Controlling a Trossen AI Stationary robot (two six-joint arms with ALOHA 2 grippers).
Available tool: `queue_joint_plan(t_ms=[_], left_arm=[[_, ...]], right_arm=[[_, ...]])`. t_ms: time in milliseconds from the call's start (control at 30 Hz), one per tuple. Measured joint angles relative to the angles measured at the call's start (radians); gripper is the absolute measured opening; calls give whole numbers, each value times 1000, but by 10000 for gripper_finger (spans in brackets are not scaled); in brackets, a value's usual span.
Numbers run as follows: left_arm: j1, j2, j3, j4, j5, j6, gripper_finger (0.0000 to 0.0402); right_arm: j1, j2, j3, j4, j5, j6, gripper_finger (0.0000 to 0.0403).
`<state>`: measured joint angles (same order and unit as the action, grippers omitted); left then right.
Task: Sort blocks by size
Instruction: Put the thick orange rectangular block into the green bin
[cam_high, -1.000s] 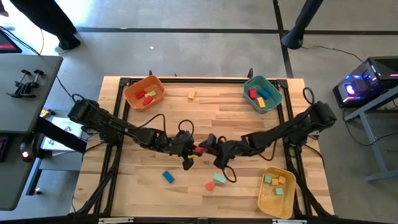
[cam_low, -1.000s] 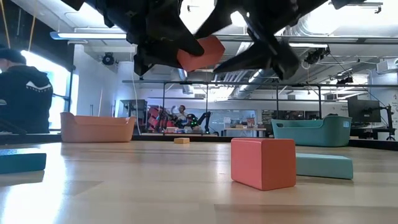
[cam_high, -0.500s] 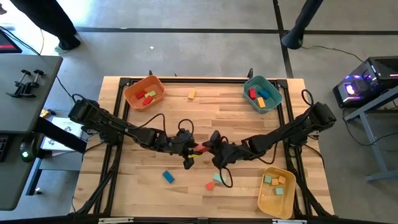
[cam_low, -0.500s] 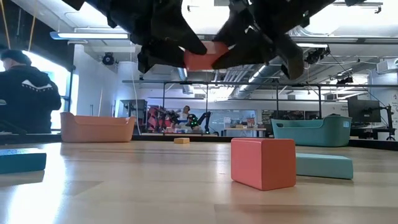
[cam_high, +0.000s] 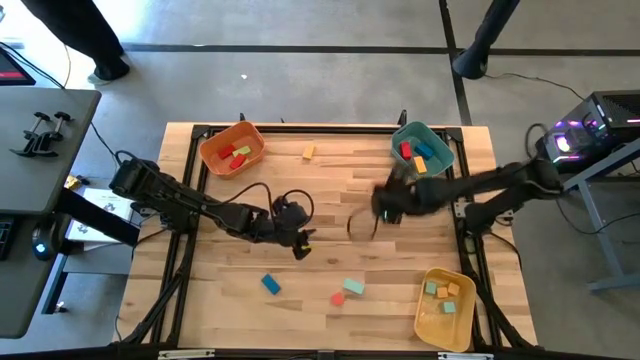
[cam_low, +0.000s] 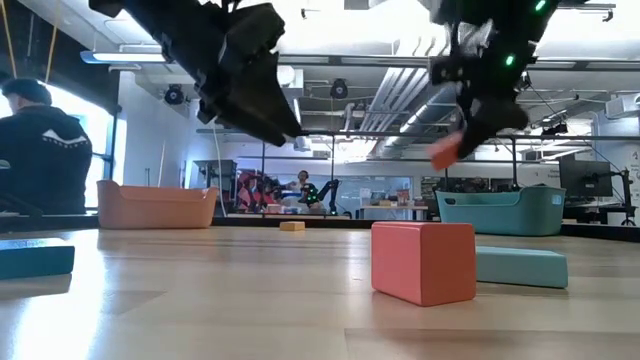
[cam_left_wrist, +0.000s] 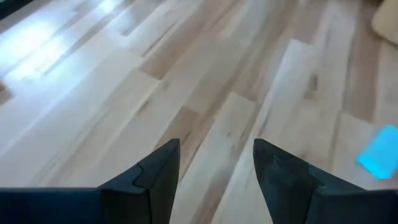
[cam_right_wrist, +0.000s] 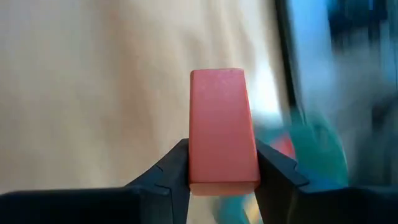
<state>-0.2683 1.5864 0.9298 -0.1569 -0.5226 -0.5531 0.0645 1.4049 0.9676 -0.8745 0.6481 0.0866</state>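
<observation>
The right gripper (cam_right_wrist: 222, 180) is clenched on a red block (cam_right_wrist: 222, 127), which stands between the two fingers with most of its length out in front of them; I judge this grip at one end is chosen so that the block can drop freely when the jaws part. In the high view the right gripper (cam_high: 386, 203) is in the air to the right of the table's middle, just near of the teal bin (cam_high: 441, 140) at the far right corner, so the block is probably meant for this bin, where red, orange and blue blocks already lie. In the low view the red block (cam_low: 444, 153) hangs well above the table. The left gripper (cam_left_wrist: 214, 163) has its jaws apart and nothing between them; only bare wood shows there, with a blue block (cam_left_wrist: 380, 154) off to one side. It is above the middle of the table (cam_high: 330, 180) in the high view, a little to the left. On the near part of the table a blue block (cam_high: 270, 284), a small red block (cam_high: 337, 298) and a teal block (cam_high: 353, 287) are not yet sorted, and one small orange block (cam_high: 308, 151) lies at the far side. The orange bin (cam_high: 214, 143) stands at the far left corner and the yellow bin (cam_high: 428, 322) at the near right, each with a few blocks inside.
</observation>
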Motion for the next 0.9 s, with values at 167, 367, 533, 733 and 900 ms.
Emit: queue_joint_plan(t_ms=[167, 367, 533, 733, 900], left_arm=[[-9, 0, 0, -21, -32, -19, 188], [-30, 0, 0, -31, -62, -19, 188], [-45, 0, 0, -33, -83, -19, 188], [-51, 0, 0, -33, -96, -20, 188], [-51, 0, 0, -33, -96, -26, 188]], right_arm=[[-292, -53, 0, -140, -27, 154, 128], [-625, -33, 0, -68, -181, 113, 128], [-814, 8, 0, -14, -234, 103, 156], [-908, 27, 0, 83, -247, 17, 196], [-915, 27, 0, 130, -248, -21, 197]])
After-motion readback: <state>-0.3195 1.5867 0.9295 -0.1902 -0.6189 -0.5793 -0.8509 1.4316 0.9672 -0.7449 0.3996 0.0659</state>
